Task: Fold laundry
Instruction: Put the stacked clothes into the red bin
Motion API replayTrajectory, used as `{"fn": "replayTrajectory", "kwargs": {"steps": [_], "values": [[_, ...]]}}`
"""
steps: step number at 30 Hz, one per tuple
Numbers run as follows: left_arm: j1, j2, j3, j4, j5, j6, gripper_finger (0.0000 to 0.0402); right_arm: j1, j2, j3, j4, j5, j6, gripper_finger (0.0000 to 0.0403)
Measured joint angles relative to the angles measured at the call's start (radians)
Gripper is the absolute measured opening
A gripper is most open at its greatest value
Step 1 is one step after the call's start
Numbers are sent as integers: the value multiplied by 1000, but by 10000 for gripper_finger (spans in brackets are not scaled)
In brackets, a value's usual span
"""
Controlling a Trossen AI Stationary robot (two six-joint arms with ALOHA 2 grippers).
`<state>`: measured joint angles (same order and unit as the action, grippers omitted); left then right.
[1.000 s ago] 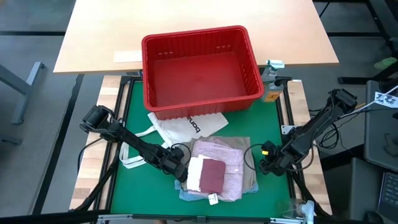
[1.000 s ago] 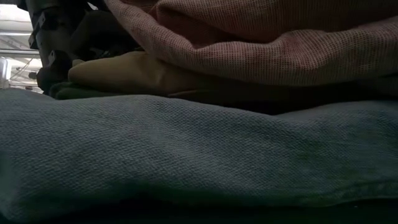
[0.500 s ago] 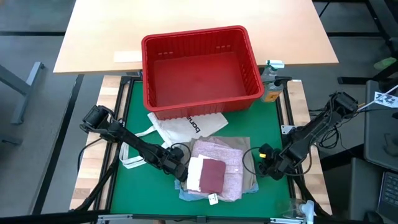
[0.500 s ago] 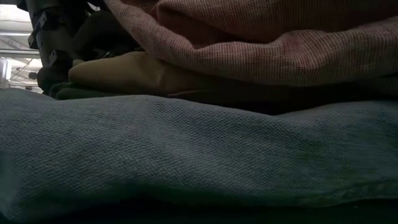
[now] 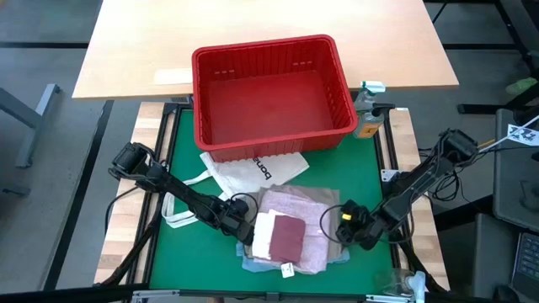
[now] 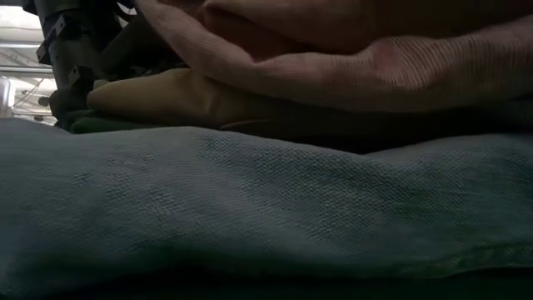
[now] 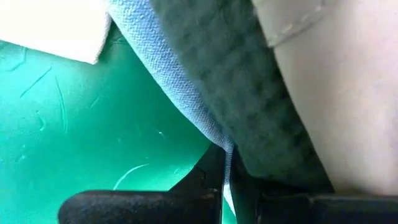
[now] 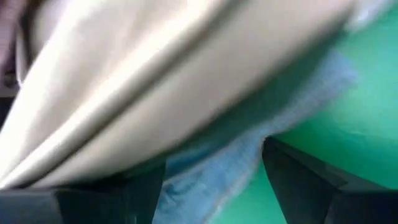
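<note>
Stack (image 5: 290, 240) is soft, limp, layered; grip low edges: left gripper (image 5: 244, 229) pinches blue cloth (image 7: 180, 93) at 9 o'clock, right gripper (image 5: 344, 225) gapes at 3 o'clock

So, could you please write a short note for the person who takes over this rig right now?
Left gripper: shut on the light blue garment at the stack's left edge.
Right gripper: open, at the stack's right edge, jaws around the blue and beige layers, not closed.
Laundry stack: on the green mat, maroon piece and white piece on top.
Red basket: empty. White tote bag beside the stack.
Done: garments folded and piled.
Left: probably lift the stack.
</note>
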<state>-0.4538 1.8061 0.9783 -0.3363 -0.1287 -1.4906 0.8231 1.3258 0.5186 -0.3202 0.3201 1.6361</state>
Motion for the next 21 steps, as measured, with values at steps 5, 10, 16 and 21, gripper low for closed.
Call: {"fn": "replayTrajectory", "kwargs": {"steps": [5,10,16,21], "values": [[0,0,0,1,0,0,9,-1,80,0,188,4,-77,266],[0,0,0,3,0,-3,9,0,107,4,214,26,-97,266],[0,0,0,5,0,-26,9,2,107,5,207,34,-97,266],[0,0,0,6,0,-26,9,3,108,5,207,74,-96,266]]}}
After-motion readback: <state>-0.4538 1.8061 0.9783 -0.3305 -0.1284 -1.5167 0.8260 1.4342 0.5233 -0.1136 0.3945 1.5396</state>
